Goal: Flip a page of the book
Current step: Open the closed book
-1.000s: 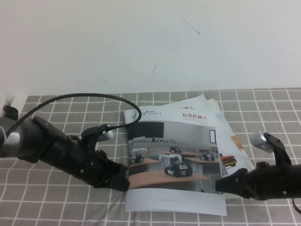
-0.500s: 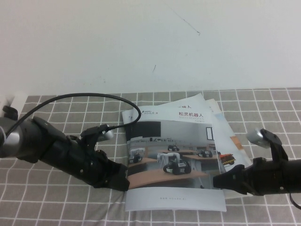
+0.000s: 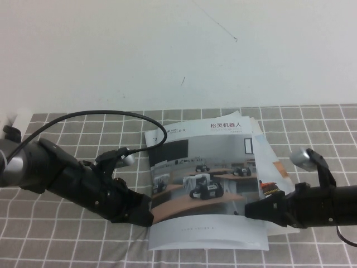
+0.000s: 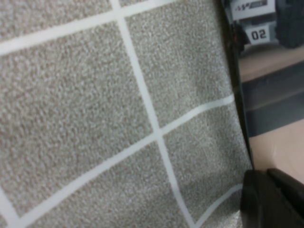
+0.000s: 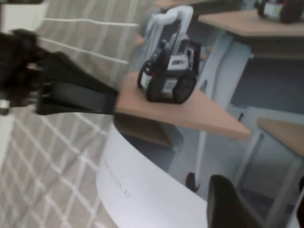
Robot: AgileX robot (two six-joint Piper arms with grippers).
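The right gripper (image 3: 251, 210) looked pinched on the page (image 3: 203, 184)'s bowed outer edge; can't tell the left gripper (image 3: 146, 215)'s fingers pinning the book (image 3: 212, 234)'s spine, so the glossy leaf could've slipped free.

2 black arms. Left gripper (image 3: 146, 215): matte black, tapered; a silver-grey cylinder caps the arm's far end, and a black cable loops above it. Right gripper (image 3: 249, 210): black, wedge-shaped, with a silver-grey knob behind it.
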